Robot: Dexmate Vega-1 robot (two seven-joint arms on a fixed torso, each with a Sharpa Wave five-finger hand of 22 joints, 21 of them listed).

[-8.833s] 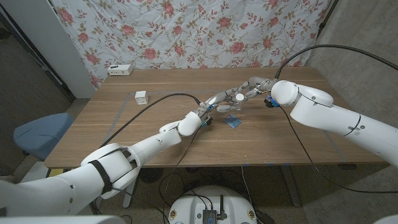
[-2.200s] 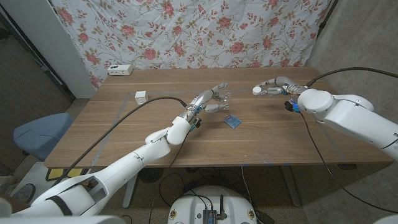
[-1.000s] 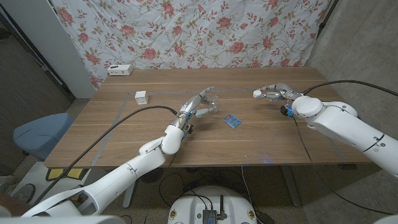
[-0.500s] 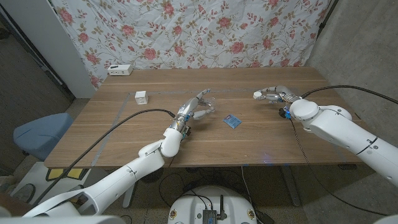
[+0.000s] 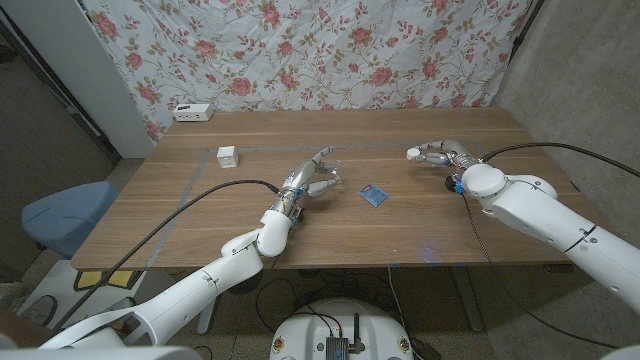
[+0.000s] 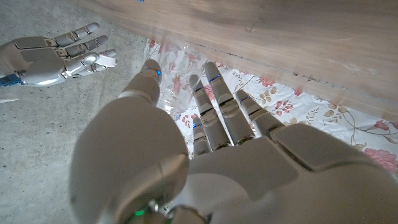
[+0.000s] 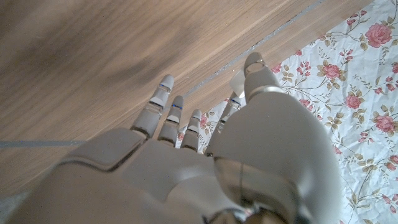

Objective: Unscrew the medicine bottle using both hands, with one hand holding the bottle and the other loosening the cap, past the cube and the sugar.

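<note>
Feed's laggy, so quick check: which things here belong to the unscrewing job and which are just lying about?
Job: clear bottle in left hand; white cap in right hand.
Lying about: white cube, blue sugar packet, white box at far edge.

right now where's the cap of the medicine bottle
In the head view the white cap is pinched in the right hand, over the table's far right part, well apart from the left hand gripping the clear bottle.

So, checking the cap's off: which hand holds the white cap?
The right hand: the white cap sits at its fingertips. The left hand grips the clear bottle instead.
</note>
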